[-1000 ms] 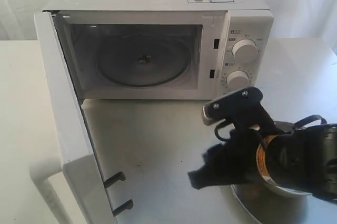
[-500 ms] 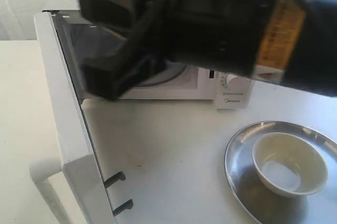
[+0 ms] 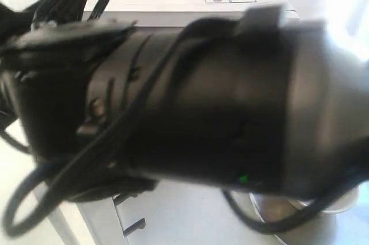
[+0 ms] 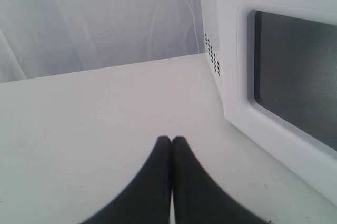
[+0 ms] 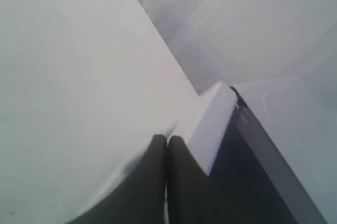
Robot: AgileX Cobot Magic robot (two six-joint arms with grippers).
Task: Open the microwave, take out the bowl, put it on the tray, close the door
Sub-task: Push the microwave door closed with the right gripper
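Right, closing the door is the job I judge to be in hand, and my right arm is reaching clean across the exterior view and blocking most of it. Above it I catch only the top of the microwave. Low on the left is the bottom of the open door with its two latch hooks jutting out. Low on the right a sliver of the tray shows. The bowl is mostly hidden behind my arm, but its lower edge shows, sitting on the tray.

My right gripper is clenched, pads pressed flat together with nothing between them. Its tips sit just beside a white corner of the door, but I can't tell whether they touch it. My left gripper is pinched shut and empty too, low over the table. It sits apart from the door's outer face and its dark window.

To do this well, I'd get the closed fingers onto the outer face, out near the free edge and away from the hinge. The push should follow the door's arc, not drive straight in. My cables loop low near those hooks, so I'd mind a snag. I'd press until the latches seat, and hold the left gripper where it is, clear of the swing.
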